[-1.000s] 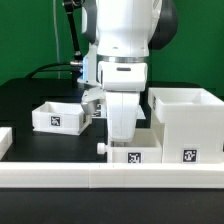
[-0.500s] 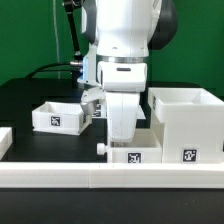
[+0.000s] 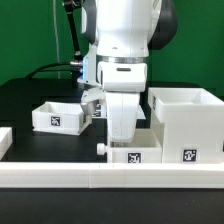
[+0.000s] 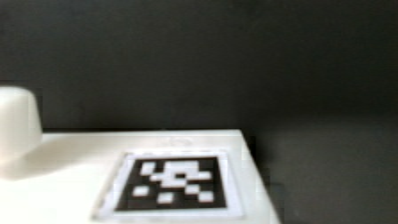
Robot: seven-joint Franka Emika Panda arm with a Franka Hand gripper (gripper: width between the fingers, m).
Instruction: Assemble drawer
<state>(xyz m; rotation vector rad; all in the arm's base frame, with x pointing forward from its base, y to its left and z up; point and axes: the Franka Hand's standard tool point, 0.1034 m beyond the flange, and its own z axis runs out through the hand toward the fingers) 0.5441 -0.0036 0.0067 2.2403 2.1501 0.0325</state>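
Note:
In the exterior view my gripper (image 3: 120, 141) hangs straight down onto a small white drawer part (image 3: 140, 156) that carries a marker tag and has a small round knob (image 3: 101, 148) on the side toward the exterior view's left. The hand's body hides the fingertips, so I cannot tell whether they are open or shut. The wrist view shows the same white part's tagged face (image 4: 178, 180) and the knob (image 4: 15, 125) against the black table; no fingers show there. A large open white box (image 3: 185, 125) stands right beside the part, on the exterior view's right.
A smaller open white box (image 3: 57, 116) with a tag sits at the exterior view's left. A long white rail (image 3: 110, 176) runs along the front edge. A white piece (image 3: 4, 140) shows at the far left edge. Cables hang behind the arm.

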